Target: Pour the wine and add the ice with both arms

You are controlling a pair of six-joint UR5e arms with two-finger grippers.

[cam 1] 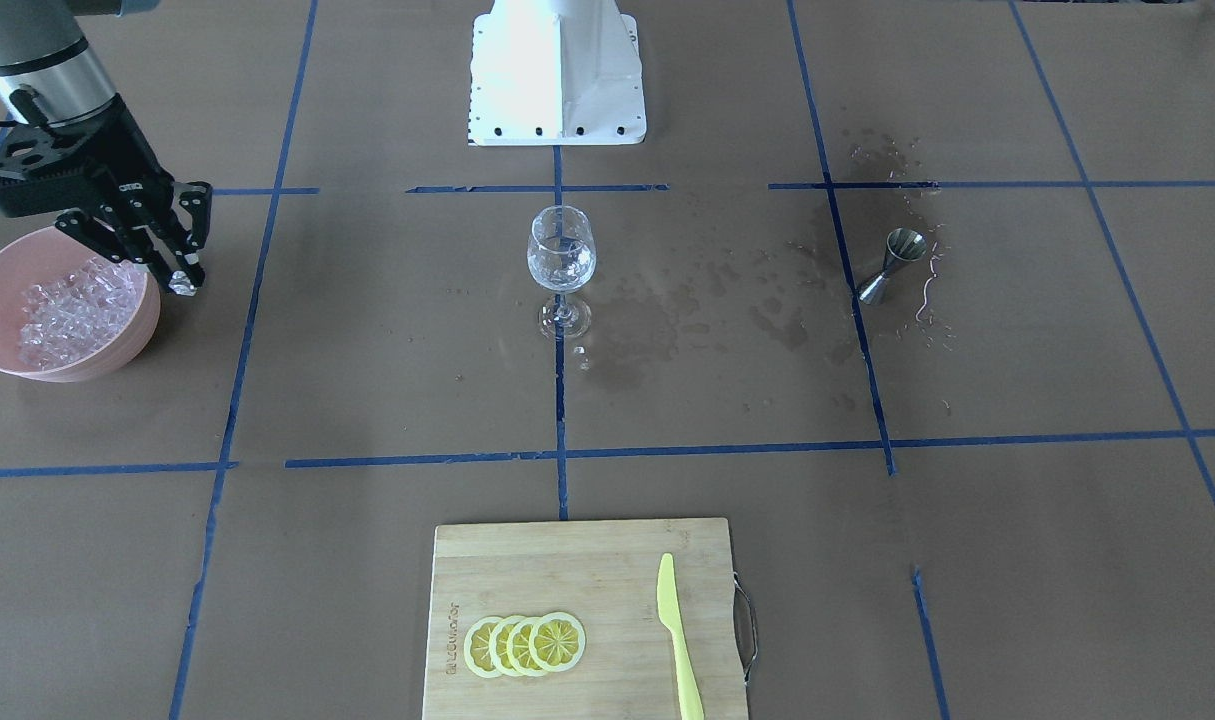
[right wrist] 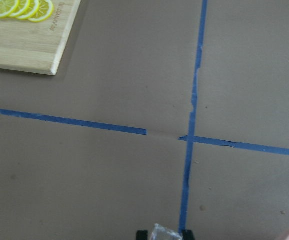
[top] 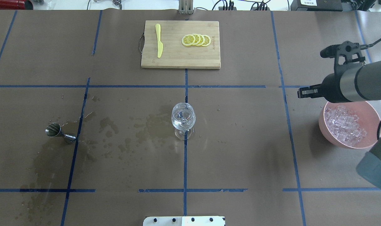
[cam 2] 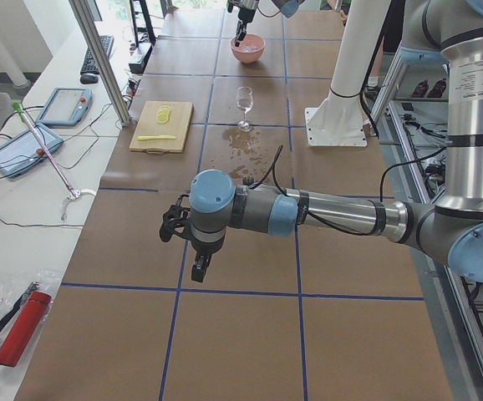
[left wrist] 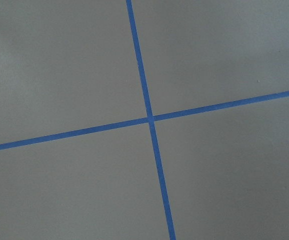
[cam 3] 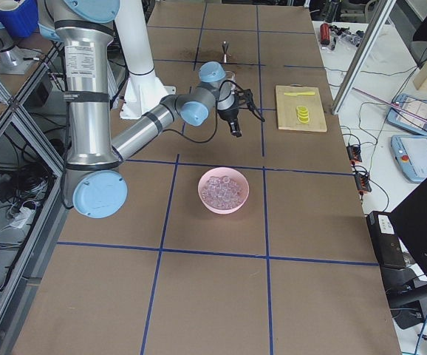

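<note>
The left arm (cam 2: pixel 325 213) hangs over bare paper on the taped brown table (cam 1: pixel 367 380), well apart from everything; whether the left gripper (cam 2: pixel 198 271) is open cannot be told. Just beside the pink bowl (cam 1: pixel 117 358) of ice (cam 1: pixel 67 310), the right gripper (cam 1: pixel 182 283) pinches one ice cube (right wrist: pixel 165 233). A little clear wine (cam 1: pixel 561 270) sits in the central glass (cam 1: pixel 561 232).

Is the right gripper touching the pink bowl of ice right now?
Apart. The exterior right view shows bare table between the right gripper, which pinches an ice cube, and the pink bowl.
</note>
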